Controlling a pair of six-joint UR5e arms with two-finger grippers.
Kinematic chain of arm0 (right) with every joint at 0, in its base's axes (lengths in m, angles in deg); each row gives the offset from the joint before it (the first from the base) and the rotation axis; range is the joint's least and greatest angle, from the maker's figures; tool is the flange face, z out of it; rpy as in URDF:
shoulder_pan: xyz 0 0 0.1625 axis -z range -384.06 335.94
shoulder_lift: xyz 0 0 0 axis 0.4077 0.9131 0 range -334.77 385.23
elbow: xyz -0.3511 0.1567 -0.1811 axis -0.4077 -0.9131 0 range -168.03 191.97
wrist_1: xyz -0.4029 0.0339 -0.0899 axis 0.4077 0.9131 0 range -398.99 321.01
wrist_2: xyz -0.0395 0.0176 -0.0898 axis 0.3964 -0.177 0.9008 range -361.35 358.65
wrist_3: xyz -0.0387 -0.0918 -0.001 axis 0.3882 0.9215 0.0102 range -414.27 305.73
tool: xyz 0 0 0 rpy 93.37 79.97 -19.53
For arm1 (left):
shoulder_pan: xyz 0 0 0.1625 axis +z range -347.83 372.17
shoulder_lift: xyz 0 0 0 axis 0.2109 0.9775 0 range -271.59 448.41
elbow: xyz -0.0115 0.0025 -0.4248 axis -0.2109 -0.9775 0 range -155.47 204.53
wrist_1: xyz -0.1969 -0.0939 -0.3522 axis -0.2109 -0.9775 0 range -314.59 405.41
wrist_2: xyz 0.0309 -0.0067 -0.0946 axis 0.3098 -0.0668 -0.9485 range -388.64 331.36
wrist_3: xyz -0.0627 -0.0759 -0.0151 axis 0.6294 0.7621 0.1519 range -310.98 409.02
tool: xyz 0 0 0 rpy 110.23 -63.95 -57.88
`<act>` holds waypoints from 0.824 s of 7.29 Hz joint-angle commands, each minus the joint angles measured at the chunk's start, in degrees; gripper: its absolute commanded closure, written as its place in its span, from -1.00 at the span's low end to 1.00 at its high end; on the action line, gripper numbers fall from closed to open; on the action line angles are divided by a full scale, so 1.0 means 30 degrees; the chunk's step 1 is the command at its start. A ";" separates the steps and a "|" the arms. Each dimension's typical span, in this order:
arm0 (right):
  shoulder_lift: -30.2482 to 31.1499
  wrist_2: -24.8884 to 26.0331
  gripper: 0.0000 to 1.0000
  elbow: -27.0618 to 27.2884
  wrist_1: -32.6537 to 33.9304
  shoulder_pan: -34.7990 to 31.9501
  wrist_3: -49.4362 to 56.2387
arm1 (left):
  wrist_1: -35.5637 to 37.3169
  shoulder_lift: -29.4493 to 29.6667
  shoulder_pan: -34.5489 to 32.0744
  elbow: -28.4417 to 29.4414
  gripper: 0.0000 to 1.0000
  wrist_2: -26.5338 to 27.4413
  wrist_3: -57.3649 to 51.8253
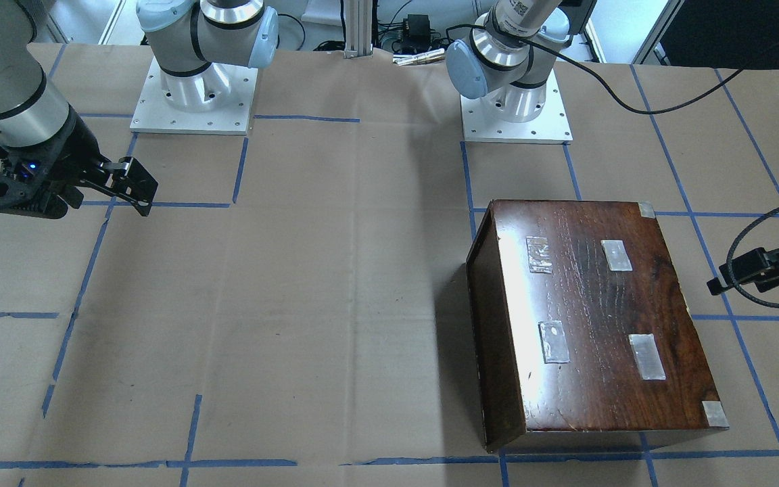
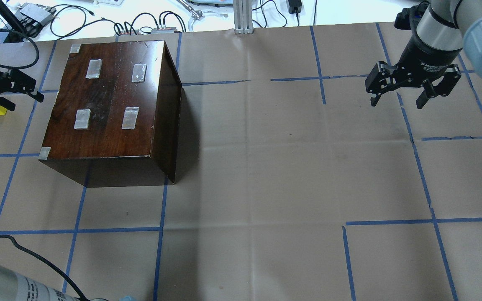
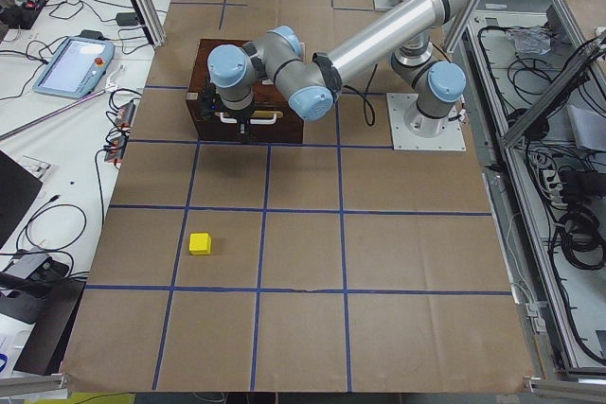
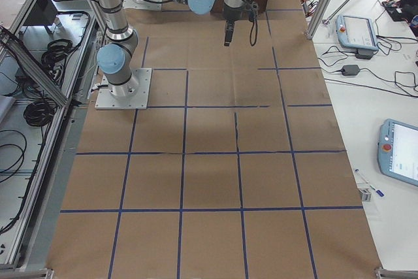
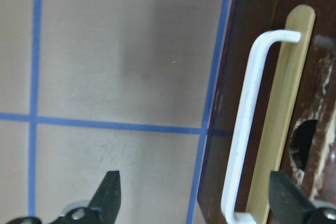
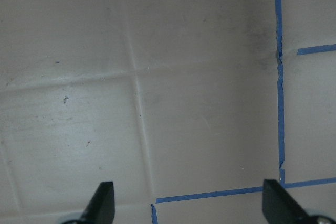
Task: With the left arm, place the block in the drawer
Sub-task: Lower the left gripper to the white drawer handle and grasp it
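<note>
The left claw hangs wide open at the front of the box, lined up over the white handle. The drawer is shut. The block sits on the tabletop, well apart from the box. A crooked grab could slip off, or drag the whole box.

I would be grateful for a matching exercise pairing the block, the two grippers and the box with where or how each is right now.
Things:
1. block
2. left gripper
3. right gripper
4. box

States:
A. open, over bare paper, away from the box
B. patches of tape on its top
C. yellow, lying alone on the paper
D. open, at the box's front by the white handle

Pairs: 1-C, 2-D, 3-A, 4-B
</note>
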 commanded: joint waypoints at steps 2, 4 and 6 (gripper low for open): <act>0.0000 0.0001 -1.00 -0.0019 0.0000 0.0000 -0.0026 | 0.0023 0.0603 0.0146 -0.0038 -0.98 -0.1397 -0.0885; 0.0000 0.0001 -1.00 0.0010 0.0000 0.0000 -0.0026 | -0.0006 0.1099 0.0146 -0.0097 -0.98 -0.1368 -0.0915; 0.0000 0.0001 -1.00 -0.0020 0.0000 0.0000 0.0003 | -0.0181 0.1277 0.0583 -0.0388 -0.98 -0.1426 -0.0886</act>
